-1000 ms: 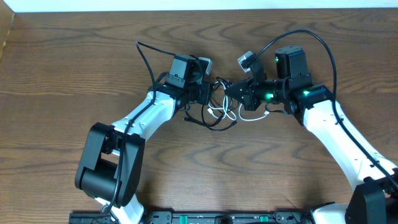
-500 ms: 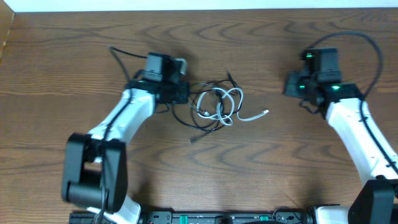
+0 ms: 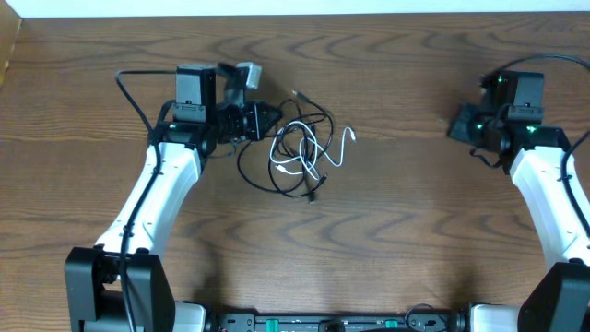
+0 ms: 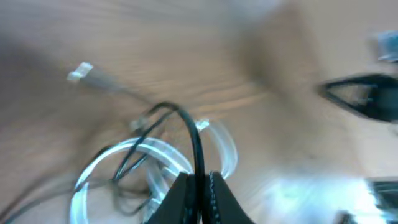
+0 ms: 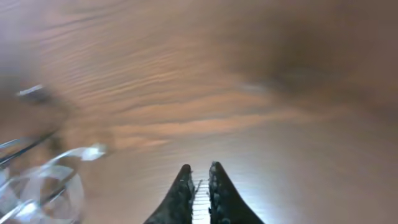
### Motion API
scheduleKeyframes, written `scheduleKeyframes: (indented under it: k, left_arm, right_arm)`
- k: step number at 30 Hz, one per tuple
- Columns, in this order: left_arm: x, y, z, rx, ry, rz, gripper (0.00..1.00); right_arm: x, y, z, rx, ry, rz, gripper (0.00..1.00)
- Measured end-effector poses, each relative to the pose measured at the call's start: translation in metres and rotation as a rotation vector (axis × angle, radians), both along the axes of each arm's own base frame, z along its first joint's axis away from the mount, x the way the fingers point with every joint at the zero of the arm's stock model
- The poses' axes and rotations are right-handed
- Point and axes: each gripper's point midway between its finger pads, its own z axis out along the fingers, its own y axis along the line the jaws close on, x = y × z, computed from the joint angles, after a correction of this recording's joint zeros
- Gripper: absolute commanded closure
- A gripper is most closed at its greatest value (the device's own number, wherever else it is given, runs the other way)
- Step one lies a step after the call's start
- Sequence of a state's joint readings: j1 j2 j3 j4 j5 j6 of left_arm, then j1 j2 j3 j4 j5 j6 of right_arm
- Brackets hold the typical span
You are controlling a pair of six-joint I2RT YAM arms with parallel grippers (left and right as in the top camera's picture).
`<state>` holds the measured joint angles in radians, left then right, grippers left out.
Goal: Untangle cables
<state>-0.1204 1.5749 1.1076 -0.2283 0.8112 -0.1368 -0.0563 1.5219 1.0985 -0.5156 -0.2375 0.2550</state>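
- While the left claw sits in the upper left of the overhead view, its fingers are clamped on the black cable, which rises out from between them.
- Just right of that claw, the black cable's loops lie on the table, knotted with the white cable.
- White coils cross over and through the black loops, so the two cords block each other.
- One free white end points toward the upper right of the bundle.
- Far off at the right edge, the right claw holds nothing; its fingers stand nearly together, well apart from the cables.
- Only bare wood lies between the bundle and the right claw.
- Compared with half a second ago, the left claw has pulled up and to the left, dragging the bundle leftward with it.
- Meanwhile the right arm has drawn further right.
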Motion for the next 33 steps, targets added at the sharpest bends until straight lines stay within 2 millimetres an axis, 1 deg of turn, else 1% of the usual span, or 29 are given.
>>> scheduleKeyframes:
  k: [2, 3, 4, 6, 8, 10, 13, 16, 18, 20, 21, 23, 24, 26, 28, 31, 33]
  left_arm:
    - [0.000, -0.014, 0.021, -0.087, -0.064, -0.068, 0.93]
    - [0.001, -0.021, 0.033, -0.130, -0.094, -0.096, 0.93]
    - [0.001, -0.024, 0.041, -0.159, -0.113, -0.112, 0.92]
    - [0.000, -0.028, 0.056, -0.202, -0.150, -0.136, 0.92]
    - [-0.001, -0.030, 0.068, -0.229, -0.174, -0.150, 0.93]
    - [-0.004, -0.031, 0.077, -0.243, -0.188, -0.154, 0.93]
    - [-0.008, -0.031, 0.087, -0.252, -0.203, -0.158, 0.93]
    - [-0.009, -0.031, 0.089, -0.256, -0.202, -0.156, 0.93]
    - [-0.009, -0.030, 0.088, -0.256, -0.194, -0.147, 0.93]
    - [-0.007, -0.029, 0.087, -0.251, -0.192, -0.136, 0.92]
    - [-0.006, -0.029, 0.087, -0.247, -0.193, -0.129, 0.93]
    - [-0.004, -0.027, 0.086, -0.241, -0.193, -0.117, 0.93]
    - [-0.003, -0.027, 0.086, -0.239, -0.193, -0.111, 0.93]
    - [-0.002, -0.027, 0.086, -0.236, -0.194, -0.107, 0.93]
    - [-0.002, -0.026, 0.085, -0.233, -0.194, -0.101, 0.92]
    - [-0.001, -0.025, 0.085, -0.230, -0.196, -0.095, 0.93]
    - [-0.001, -0.025, 0.087, -0.227, -0.203, -0.089, 0.93]
  right_arm:
    - [0.001, 0.029, 0.009, 0.060, -0.044, 0.137, 0.87]
    - [-0.001, 0.048, 0.013, 0.089, -0.065, 0.220, 0.84]
    - [-0.002, 0.054, 0.014, 0.097, -0.071, 0.248, 0.84]
    - [-0.007, 0.079, 0.018, 0.118, -0.090, 0.349, 0.83]
    - [-0.012, 0.101, 0.022, 0.131, -0.110, 0.435, 0.83]
    - [-0.016, 0.119, 0.024, 0.134, -0.128, 0.497, 0.83]
    - [-0.021, 0.142, 0.025, 0.131, -0.149, 0.569, 0.83]
    - [-0.023, 0.162, 0.019, 0.137, -0.146, 0.618, 0.83]
    - [-0.025, 0.177, 0.009, 0.144, -0.130, 0.651, 0.82]
    - [-0.027, 0.191, -0.001, 0.156, -0.113, 0.672, 0.77]
    - [-0.026, 0.199, -0.007, 0.161, -0.107, 0.686, 0.79]
    - [-0.026, 0.207, -0.013, 0.167, -0.102, 0.698, 0.78]
    - [-0.024, 0.213, -0.016, 0.167, -0.113, 0.704, 0.76]
    - [-0.017, 0.222, -0.023, 0.160, -0.126, 0.695, 0.70]
    - [-0.008, 0.227, -0.029, 0.144, -0.146, 0.671, 0.68]
    - [0.004, 0.228, -0.036, 0.121, -0.168, 0.629, 0.63]
    - [0.016, 0.227, -0.038, 0.112, -0.198, 0.596, 0.58]
